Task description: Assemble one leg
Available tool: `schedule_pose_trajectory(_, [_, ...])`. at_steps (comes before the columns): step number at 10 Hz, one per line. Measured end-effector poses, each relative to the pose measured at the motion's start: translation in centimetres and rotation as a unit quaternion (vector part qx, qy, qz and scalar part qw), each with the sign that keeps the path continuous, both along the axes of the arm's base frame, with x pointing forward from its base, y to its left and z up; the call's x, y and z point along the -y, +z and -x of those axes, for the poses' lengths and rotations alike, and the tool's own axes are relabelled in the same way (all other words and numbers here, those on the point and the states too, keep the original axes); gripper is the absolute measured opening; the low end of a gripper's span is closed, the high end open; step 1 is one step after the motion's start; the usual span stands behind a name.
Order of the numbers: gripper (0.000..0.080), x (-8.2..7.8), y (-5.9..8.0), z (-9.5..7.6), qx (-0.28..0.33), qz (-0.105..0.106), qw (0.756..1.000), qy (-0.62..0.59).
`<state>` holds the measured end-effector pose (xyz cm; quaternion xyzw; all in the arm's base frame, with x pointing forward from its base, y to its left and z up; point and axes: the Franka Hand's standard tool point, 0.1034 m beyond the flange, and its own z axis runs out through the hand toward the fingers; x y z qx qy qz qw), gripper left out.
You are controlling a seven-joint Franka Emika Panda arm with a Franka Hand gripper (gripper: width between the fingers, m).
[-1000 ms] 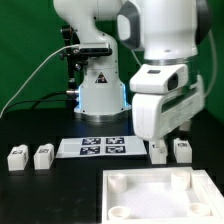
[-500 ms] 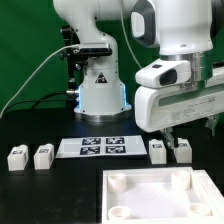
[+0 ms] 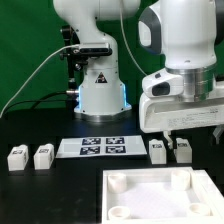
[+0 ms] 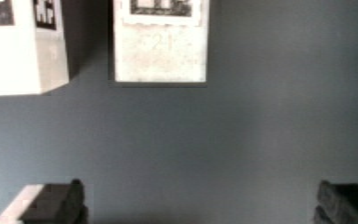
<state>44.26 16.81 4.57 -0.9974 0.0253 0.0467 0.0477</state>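
Four small white legs with tags lie on the black table: two at the exterior view's left [image 3: 17,157] [image 3: 43,156] and two at the right [image 3: 157,150] [image 3: 181,150]. My gripper [image 3: 190,134] hangs above and slightly right of the right pair, open and empty. In the wrist view two legs [image 4: 162,40] [image 4: 19,50] lie side by side, well away from my gripper [image 4: 201,205]. Its dark fingertips [image 4: 51,203] stand wide apart with only bare table between them. The large white tray-like piece [image 3: 150,178] lies at the front.
The marker board [image 3: 102,147] lies between the two pairs of legs. The robot's white base [image 3: 100,90] stands behind it, with cables at the back left.
The arm has moved toward the exterior view's right and come down a little. The two right legs, partly covered before, now show in full. Nothing was picked up.
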Motion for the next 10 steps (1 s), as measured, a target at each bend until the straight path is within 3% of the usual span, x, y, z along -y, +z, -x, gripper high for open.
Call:
schedule_pose_trajectory(1, [0.0649,0.0,-0.1,0.9,-0.045,0.007,0.999,0.015])
schedule_pose_trajectory(5, [0.0649,0.3,-0.1,1.2,-0.225,0.014,0.973,0.04])
schedule_pose_trajectory(8, [0.0649,0.2,-0.7,3.3,-0.375,0.023,0.926,0.035])
schedule_pose_trajectory(10, [0.0649,0.0,-1.0,2.6,-0.364,0.02,0.931,0.034])
